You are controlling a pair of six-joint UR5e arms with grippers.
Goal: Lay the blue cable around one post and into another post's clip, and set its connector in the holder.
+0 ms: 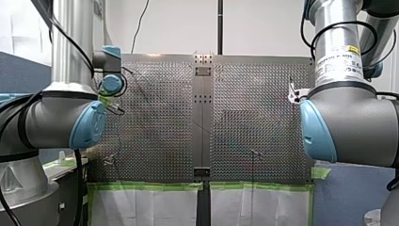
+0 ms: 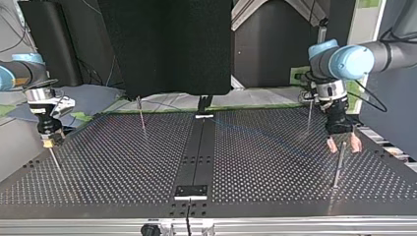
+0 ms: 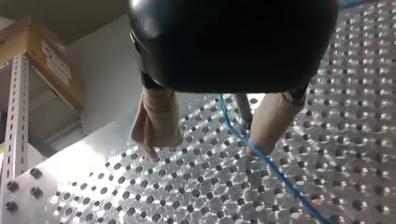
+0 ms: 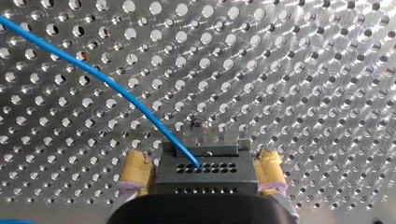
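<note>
Over at the top view's left, my right pincer (image 4: 204, 159) is clamped on the black connector (image 4: 205, 173), yellow pads (image 4: 137, 171) pressed to both its sides, held just above the perforated desk (image 4: 289, 70). The blue cable (image 4: 107, 81) comes out of the connector's face and runs away across the holes. Across at the top view's right, my left pincer (image 3: 203, 150) hangs wide apart, beige pads (image 3: 156, 122) spread and gripping nothing. A thin post (image 3: 243, 109) stands between them, and the blue cable passes through that gap, close by the post and one pad, then trails on over the desk.
</note>
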